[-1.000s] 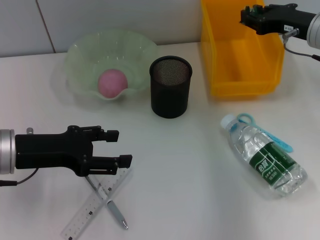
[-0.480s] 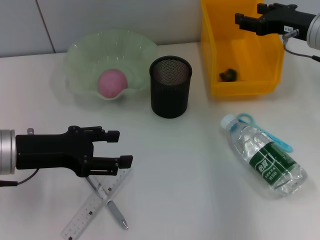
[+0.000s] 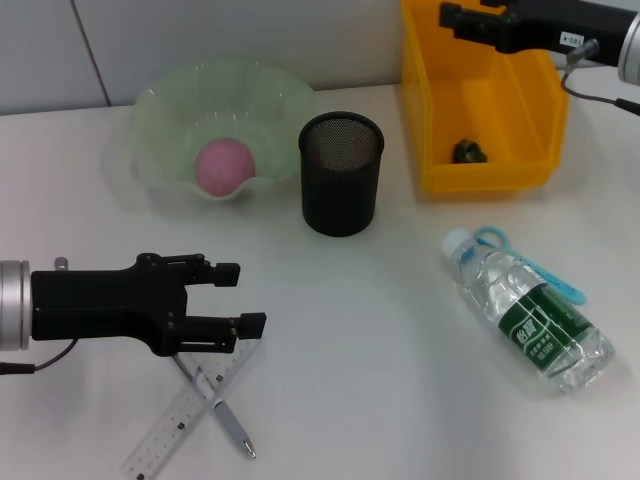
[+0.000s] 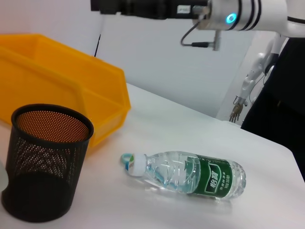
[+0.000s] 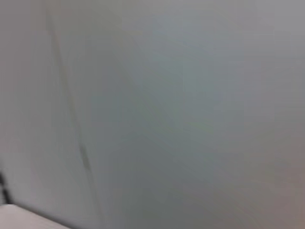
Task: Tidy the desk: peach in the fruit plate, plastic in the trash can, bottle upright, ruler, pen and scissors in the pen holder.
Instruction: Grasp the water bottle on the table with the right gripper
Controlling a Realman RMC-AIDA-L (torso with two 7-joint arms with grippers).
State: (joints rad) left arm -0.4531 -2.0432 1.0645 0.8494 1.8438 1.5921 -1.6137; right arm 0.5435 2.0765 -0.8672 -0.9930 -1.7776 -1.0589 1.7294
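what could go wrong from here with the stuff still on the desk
1. The bottle lies on its side over the blue scissors; grabbing the scissors first may roll it toward the desk edge.
2. The pen lies crossed over the ruler, right under the left pincer; a grasp may nudge both or catch the wrong one.
3. The ruler lies flat, so fingers may slip off.

The peach sits in the fruit plate, left of the pen holder. The plastic lies in the trash can, behind the toppled bottle. The ruler and pen lie crossed at the near left.
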